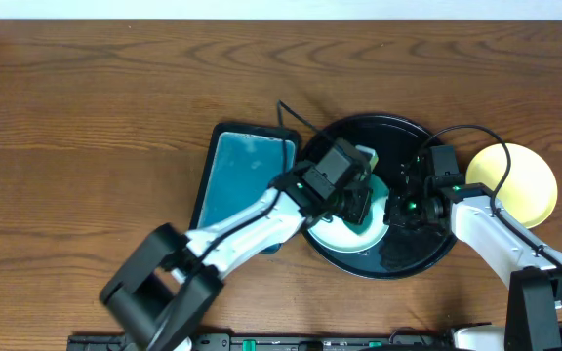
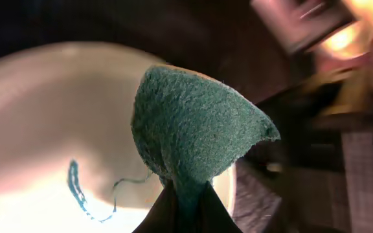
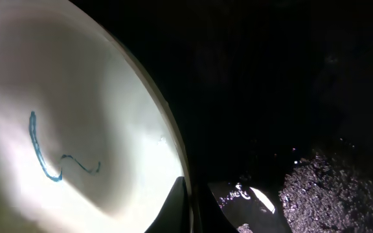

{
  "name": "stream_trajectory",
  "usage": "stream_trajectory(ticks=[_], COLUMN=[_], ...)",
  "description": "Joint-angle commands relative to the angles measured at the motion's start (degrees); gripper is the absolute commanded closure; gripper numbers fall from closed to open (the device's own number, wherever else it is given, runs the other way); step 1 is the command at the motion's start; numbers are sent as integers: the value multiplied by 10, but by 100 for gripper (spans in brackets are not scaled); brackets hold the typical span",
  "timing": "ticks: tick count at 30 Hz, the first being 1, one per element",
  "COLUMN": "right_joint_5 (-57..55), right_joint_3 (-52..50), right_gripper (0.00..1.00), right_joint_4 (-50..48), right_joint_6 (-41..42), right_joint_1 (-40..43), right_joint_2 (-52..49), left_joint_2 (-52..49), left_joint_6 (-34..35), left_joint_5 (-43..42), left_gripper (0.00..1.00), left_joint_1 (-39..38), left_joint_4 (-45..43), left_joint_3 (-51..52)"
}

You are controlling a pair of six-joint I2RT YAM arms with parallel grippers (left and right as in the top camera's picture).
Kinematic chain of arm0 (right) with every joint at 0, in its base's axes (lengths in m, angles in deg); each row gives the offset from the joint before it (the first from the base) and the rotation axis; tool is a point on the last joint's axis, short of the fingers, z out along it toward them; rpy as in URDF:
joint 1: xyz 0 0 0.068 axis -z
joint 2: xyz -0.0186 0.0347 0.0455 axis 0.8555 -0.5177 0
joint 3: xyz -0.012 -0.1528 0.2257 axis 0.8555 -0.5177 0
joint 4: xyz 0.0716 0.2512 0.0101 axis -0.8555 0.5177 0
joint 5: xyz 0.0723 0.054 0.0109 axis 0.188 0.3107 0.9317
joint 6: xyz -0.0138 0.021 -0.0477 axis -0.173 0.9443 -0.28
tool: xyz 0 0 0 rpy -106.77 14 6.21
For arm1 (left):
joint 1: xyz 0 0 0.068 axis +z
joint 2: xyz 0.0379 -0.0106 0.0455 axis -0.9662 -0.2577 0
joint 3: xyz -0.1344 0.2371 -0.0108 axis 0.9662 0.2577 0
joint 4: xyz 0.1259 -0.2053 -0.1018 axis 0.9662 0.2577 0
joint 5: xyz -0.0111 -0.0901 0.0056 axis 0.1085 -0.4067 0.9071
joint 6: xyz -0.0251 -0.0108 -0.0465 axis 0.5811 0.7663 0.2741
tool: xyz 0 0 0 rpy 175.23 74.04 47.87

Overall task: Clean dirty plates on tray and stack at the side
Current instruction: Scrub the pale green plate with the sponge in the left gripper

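Observation:
The black tray point(image 1: 410, 250) sits right of centre. A pale mint-white plate point(image 1: 345, 235) lies on its front left part, with a thin blue squiggle point(image 2: 76, 188) on it that also shows in the right wrist view point(image 3: 44, 155). My left gripper point(image 1: 355, 191) is shut on a green scouring pad point(image 2: 193, 129) and holds it over this plate point(image 2: 37, 116). My right gripper point(image 1: 398, 208) is shut on the plate's right rim point(image 3: 173, 155), one finger inside and one outside point(image 3: 190, 200). The yellow plate point(image 1: 517, 181) lies on the wood right of the tray. A second pale plate is not visible.
A rectangular teal tray point(image 1: 247, 175) lies just left of the black tray, under my left arm. Black cables arc over the tray's back rim. Brown wood tabletop point(image 1: 86, 117) stretches to the left and back.

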Motion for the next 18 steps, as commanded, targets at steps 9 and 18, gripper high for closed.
stream_trajectory(ticks=[9, 18], right_joint_5=[3, 2], right_joint_3=[-4, -4], right_gripper=[99, 99], right_joint_4=[6, 8], right_joint_6=[6, 5], right_joint_1=[-5, -5], right_joint_2=[-5, -5], left_joint_2=[-71, -7], left_joint_6=[10, -23], left_joint_5=[171, 101], left_gripper=[92, 93], left_joint_1=[14, 66], left_joint_4=[83, 126], left_joint_3=[-15, -27])
